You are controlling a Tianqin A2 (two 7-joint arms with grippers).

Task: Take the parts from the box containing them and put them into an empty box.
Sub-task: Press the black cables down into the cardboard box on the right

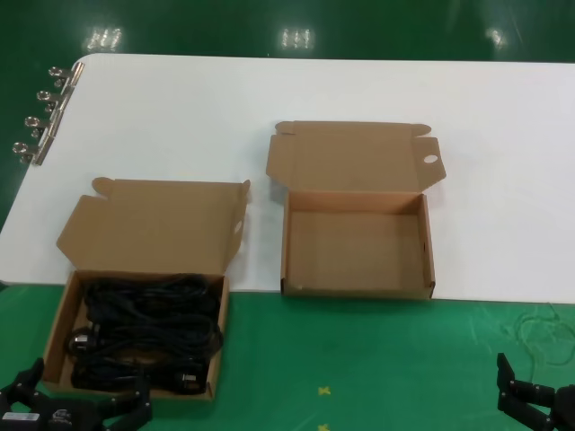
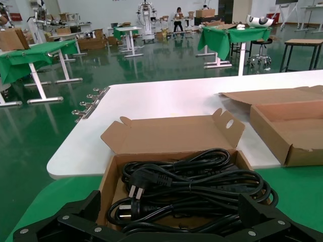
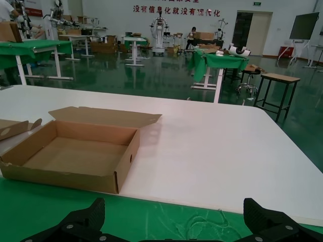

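Several black power cords [image 1: 148, 328] lie bundled in the brown box [image 1: 56, 346] at the front left, its plain lid flap [image 1: 153, 224] open; plugs show among the parts [image 2: 202, 181]. To its right the empty box [image 1: 357, 287] stands open, with a round hole in its lid tab [image 1: 430, 160]; its inside [image 3: 75, 154] is bare. My left gripper [image 1: 83, 392] is open just in front of the cord box, its fingers spread across the near wall with nothing between them [image 2: 170, 201]. Low at the front right, my right gripper [image 1: 539, 402] is open and holds nothing [image 3: 174, 205].
Both boxes rest on a white table [image 1: 269, 90] whose front strip is covered by green cloth [image 1: 359, 359]. Binder clips [image 1: 40, 117] line the table's far left edge. Loose thread [image 1: 539, 332] lies on the cloth near the right gripper.
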